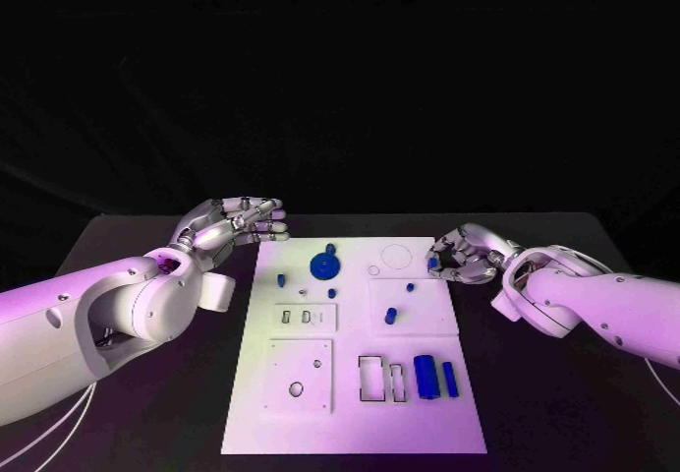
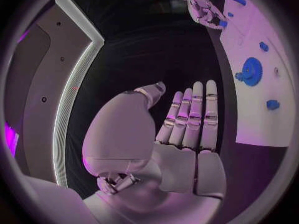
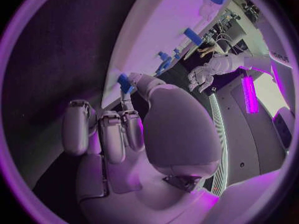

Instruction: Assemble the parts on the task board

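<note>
The white task board (image 1: 355, 423) lies mid-table. A blue gear (image 1: 324, 265) sits near its far edge, with small blue pegs (image 1: 391, 316) scattered below it and two long blue bars (image 1: 426, 377) near the front right. My right hand (image 1: 461, 254) hovers at the board's far right edge and pinches a small blue part (image 1: 432, 264) between thumb and fingertip; the part (image 3: 124, 82) also shows in the right wrist view. My left hand (image 1: 234, 226) floats off the board's far left corner, holding nothing, its fingers (image 2: 196, 114) stretched out.
The board carries a round hole (image 1: 397, 256), rectangular slots (image 1: 375, 379) beside the bars, and a square plate with holes (image 1: 301, 388) at front left. Black table (image 1: 128, 246) surrounds the board on both sides.
</note>
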Controlling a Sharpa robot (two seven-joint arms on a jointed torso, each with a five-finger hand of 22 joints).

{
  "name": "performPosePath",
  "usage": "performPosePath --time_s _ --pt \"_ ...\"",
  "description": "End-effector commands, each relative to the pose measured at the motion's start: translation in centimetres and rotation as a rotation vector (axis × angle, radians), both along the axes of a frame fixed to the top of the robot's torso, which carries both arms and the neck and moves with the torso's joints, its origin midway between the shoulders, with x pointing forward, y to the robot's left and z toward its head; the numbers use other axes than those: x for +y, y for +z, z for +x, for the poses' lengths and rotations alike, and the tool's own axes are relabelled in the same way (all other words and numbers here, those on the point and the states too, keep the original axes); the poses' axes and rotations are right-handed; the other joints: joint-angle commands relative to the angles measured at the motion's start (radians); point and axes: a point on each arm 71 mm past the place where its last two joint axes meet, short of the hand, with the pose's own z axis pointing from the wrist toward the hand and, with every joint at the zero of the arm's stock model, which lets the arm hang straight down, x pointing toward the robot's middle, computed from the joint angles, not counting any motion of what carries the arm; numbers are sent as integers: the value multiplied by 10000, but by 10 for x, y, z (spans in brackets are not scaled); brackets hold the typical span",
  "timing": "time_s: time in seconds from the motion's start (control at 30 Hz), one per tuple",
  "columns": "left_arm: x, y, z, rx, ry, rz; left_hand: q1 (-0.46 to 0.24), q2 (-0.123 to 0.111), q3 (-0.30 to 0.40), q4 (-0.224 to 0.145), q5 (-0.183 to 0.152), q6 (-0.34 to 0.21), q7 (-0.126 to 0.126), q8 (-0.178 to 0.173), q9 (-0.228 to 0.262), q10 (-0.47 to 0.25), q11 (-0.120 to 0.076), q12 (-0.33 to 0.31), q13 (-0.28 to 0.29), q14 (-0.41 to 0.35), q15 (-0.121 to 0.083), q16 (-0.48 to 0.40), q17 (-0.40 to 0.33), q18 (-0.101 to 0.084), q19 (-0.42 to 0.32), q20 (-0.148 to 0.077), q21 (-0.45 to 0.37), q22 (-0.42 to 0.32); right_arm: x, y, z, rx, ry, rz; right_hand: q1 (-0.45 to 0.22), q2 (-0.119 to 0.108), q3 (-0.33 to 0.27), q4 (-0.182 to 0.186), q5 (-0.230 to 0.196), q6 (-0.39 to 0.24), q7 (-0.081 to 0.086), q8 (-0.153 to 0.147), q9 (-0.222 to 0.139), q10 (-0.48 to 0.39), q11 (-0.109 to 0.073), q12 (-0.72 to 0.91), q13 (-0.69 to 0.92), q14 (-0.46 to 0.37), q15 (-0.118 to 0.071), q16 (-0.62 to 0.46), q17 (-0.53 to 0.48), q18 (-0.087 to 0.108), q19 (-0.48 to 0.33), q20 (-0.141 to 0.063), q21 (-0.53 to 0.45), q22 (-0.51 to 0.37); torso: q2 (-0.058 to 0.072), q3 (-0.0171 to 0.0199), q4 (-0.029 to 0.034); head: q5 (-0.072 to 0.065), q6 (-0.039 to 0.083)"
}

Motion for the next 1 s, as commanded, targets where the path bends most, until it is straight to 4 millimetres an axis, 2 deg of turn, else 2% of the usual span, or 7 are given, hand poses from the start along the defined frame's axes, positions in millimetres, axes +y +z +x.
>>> performPosePath --time_s 0.03,0.37,0.47,0.53,0.67,0.8,1.0 --pt "-2 1 0 -66 -188 -93 4 77 -39 -9 53 -76 336 -59 10 -5 31 -49 17 -18 75 -47 11 129 -20 61 -41 -10 1 0 0 -42 -6 -34 -65 36 36 -16 -32 74 -12 82 51 293 -59 51 1601 945 -60 44 2157 86 34 -36 52 147 0 5 -2 -1 0" --pt "-1 1 -1 -64 -185 -85 4 77 -39 -9 53 -76 336 -59 10 -5 31 -49 17 -18 75 -47 11 129 -20 61 -41 -10 6 5 -3 -462 -152 146 -74 179 162 -77 -16 31 -35 130 87 307 -94 57 1613 948 -99 46 2166 64 94 -81 118 232 -2 10 -10 16 5" --pt "-1 1 0 -65 -181 -82 4 77 -39 -9 53 -76 336 -59 10 -5 31 -49 17 -18 75 -47 11 129 -20 61 -41 -10 10 9 -5 -455 -185 212 -33 333 381 -170 5 -28 -29 152 109 276 -97 13 1572 948 -108 45 2164 57 116 -101 136 261 -19 -11 1 8 0" --pt "-1 1 0 -64 -177 -79 4 77 -39 -9 53 -76 336 -59 10 -5 31 -49 17 -18 75 -47 11 129 -20 61 -41 -10 13 12 -6 -465 -192 243 -40 358 452 -192 7 -42 -24 160 116 264 -94 -4 1556 948 -108 44 2164 55 121 -103 140 269 -25 -23 2 14 -7" --pt "0 0 1 -60 -146 -66 4 77 -39 -9 53 -76 336 -59 10 -5 31 -49 17 -18 75 -47 11 129 -20 61 -41 -10 24 21 -8 -477 -153 252 -71 399 525 -201 4 -45 -22 179 129 262 -91 -11 1551 955 -107 54 2193 50 134 -105 153 287 -33 -22 -4 53 -19" --pt "0 0 2 -52 -119 -53 4 77 -39 -9 53 -76 336 -59 10 -5 31 -49 17 -18 75 -47 11 129 -20 61 -41 -10 46 28 -13 -419 41 150 -86 427 586 -218 3 -58 -22 189 138 261 -93 -17 1547 955 -107 54 2194 48 143 -106 161 299 -39 -21 -21 80 -35" --pt "1 -1 5 -49 -63 -24 4 77 -39 -9 53 -76 336 -59 10 -5 31 -49 17 -18 75 -47 11 129 -20 61 -41 -10 94 32 -22 -307 737 113 -91 437 629 -241 3 -69 -21 196 145 233 -94 -54 1507 947 -108 43 2162 55 126 -107 136 275 -141 -67 -29 185 -138"
